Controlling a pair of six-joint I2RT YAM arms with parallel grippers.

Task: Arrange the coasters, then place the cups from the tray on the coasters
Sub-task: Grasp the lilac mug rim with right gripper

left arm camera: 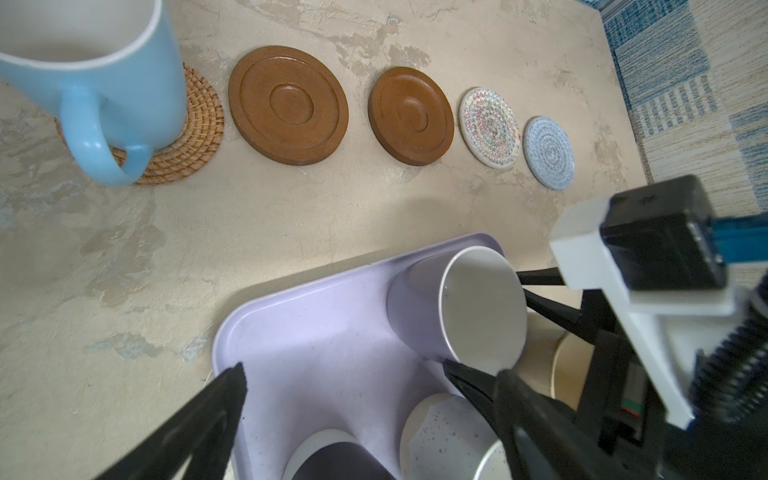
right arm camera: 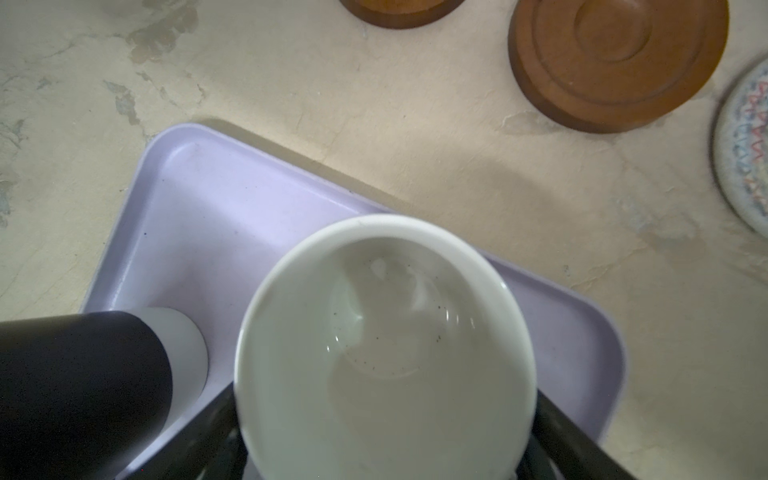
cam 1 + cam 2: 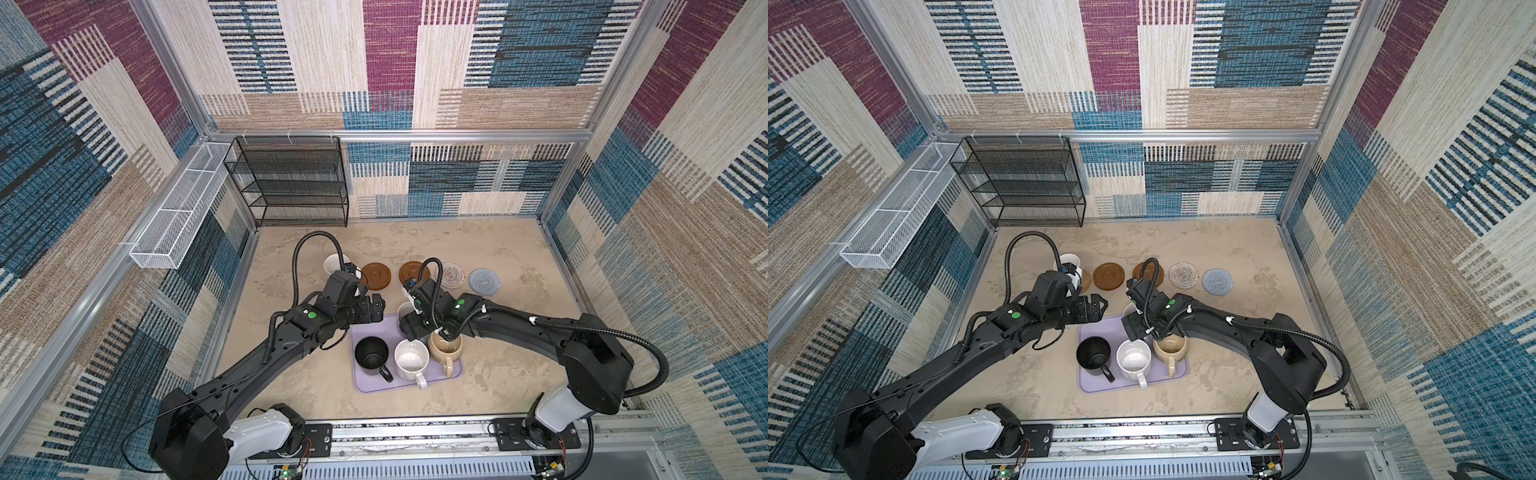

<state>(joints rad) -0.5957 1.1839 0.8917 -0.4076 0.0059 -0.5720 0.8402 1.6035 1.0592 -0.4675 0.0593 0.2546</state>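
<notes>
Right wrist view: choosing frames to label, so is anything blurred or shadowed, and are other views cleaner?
Right wrist view: the white coaster at the edge is smeared, a soft shadow crosses the table beside the tray; left wrist view: brown coasters sharp, near fingers soft; both top views: evenly lit, no harsh shadows.

Glossy glazed ceramic lavender cup [image 2: 386,353], same glaze on light blue cup [image 1: 137,75], matt smooth plastic tray [image 1: 291,340], woven rattan coaster [image 1: 199,137], smooth wood-look brown coasters [image 1: 289,104], mottled stone-look table [image 1: 124,249], black metal mesh rack [image 3: 286,183] at eleven o'clock
</notes>
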